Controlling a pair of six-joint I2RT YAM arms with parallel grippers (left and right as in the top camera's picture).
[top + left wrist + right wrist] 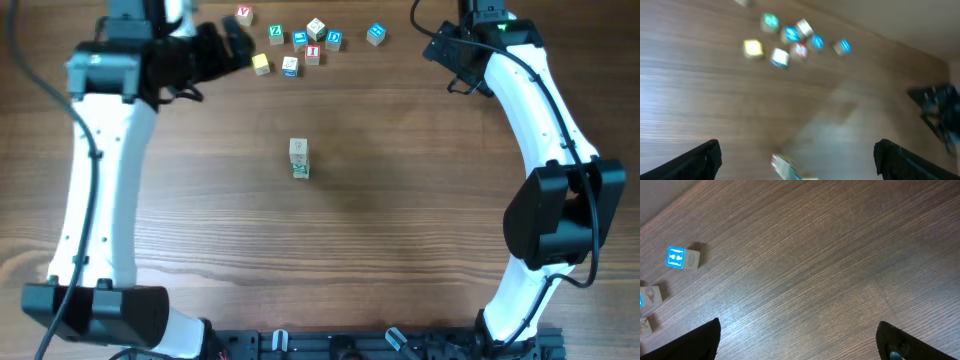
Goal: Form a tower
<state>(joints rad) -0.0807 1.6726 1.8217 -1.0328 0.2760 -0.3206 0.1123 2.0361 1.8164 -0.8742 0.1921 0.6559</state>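
Both pairs of fingers are spread wide and hold nothing: the left gripper (238,45) hovers just beside the loose cubes (289,66), the right gripper (800,340) farther from them, and the tower (299,158), a short stack well apart from either, likely awaits more cubes.

Left arm (100,170) stood up from its base at the near left and bent inward at the far side, forearm pointing toward centre. Left end effector (797,146) was wide open and empty, with dark fingers (700,160) at the lower corners of its wrist view. Right arm (545,110) arched along the right side to the far edge. Right end effector (799,325) was also wide open and empty.
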